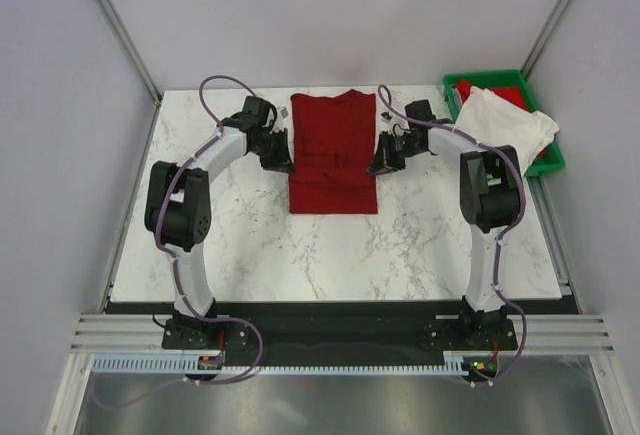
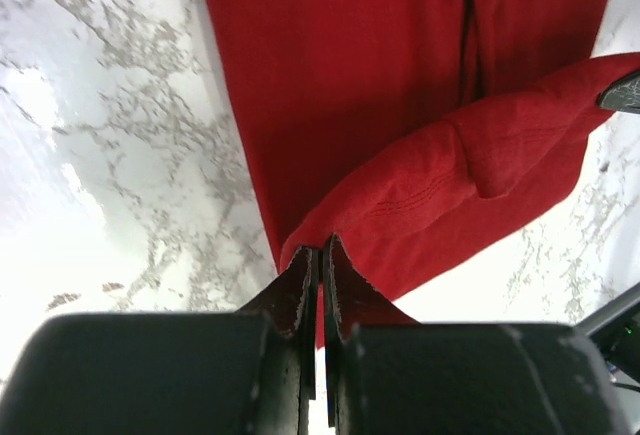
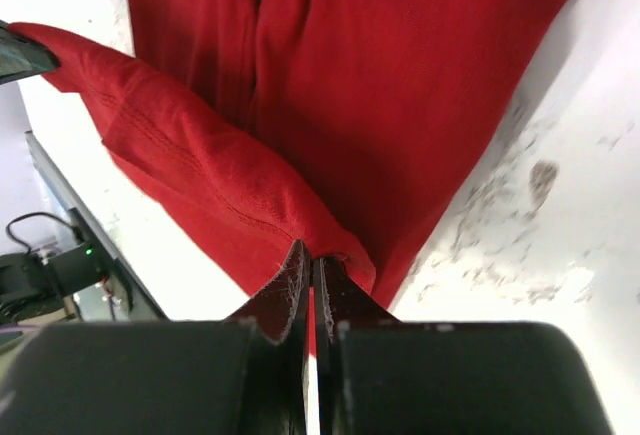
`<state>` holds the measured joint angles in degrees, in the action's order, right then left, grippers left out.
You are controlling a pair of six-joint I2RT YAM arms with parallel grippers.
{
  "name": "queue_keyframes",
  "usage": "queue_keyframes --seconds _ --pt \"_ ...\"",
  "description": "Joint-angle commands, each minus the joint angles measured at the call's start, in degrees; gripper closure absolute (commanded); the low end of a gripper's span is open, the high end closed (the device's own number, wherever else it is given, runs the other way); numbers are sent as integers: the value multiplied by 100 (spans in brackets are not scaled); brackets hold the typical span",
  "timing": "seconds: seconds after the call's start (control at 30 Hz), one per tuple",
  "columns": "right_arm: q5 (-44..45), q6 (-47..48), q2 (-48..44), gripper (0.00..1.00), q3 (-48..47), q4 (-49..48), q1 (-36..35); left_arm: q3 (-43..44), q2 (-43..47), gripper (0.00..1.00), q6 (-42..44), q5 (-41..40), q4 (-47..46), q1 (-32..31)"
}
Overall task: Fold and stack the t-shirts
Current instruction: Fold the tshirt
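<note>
The red shirt (image 1: pixel 333 150) is soft, matt cloth, a fine knit with stitched hems. The white shirt (image 1: pixel 505 125) is matt cloth too, creased. The table (image 1: pixel 300 245) looks like white marble with grey veins — smooth and glossy. The bin (image 1: pixel 552 163) is green plastic. The left fingers (image 2: pixel 300 290) are dark, matt and rough-edged.

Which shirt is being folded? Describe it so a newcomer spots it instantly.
Look at the far middle of the marble table. The dark red t-shirt lies in a tall rectangle, pinched at each side edge by the left gripper and right gripper. Unlike it, the off-white t-shirt is heaped over the green bin at the far right.
</note>
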<state>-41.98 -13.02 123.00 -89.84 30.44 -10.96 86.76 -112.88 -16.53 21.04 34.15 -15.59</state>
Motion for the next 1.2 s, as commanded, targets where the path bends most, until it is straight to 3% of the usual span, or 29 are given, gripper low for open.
queue_keyframes --seconds 0.0,0.07,0.1,0.13,0.17,0.27,0.33,0.53,0.67,0.83,1.17 --pt "198 291 163 97 -437 -117 15 472 -225 94 265 -65 -128 74" --pt "225 291 189 94 -490 -152 15 613 -322 85 317 -134 -137 83" --pt "268 265 189 90 -499 -143 15 727 -401 75 326 -178 -128 83" --pt "321 264 163 79 -517 -143 15 806 -410 63 344 -240 -128 83" --pt "356 264 137 74 -525 -143 6 833 -410 63 361 -249 -128 74" --pt "409 317 -134 66 -543 -134 76 790 -226 44 441 -537 -84 92" --pt "384 326 -328 61 -447 -126 190 667 141 40 414 -697 -67 127" --pt "-151 124 -1163 56 675 -29 455 -518 1179 35 248 -251 74 285" --pt "-705 -305 -1375 55 1486 -229 463 -1405 1505 24 116 1029 145 478" --pt "-935 -693 -1445 50 2136 -565 463 -2127 1436 30 -428 2613 -416 768" --pt "-953 -1027 -1384 49 2665 -1004 402 -2269 918 34 -834 2528 -611 891"
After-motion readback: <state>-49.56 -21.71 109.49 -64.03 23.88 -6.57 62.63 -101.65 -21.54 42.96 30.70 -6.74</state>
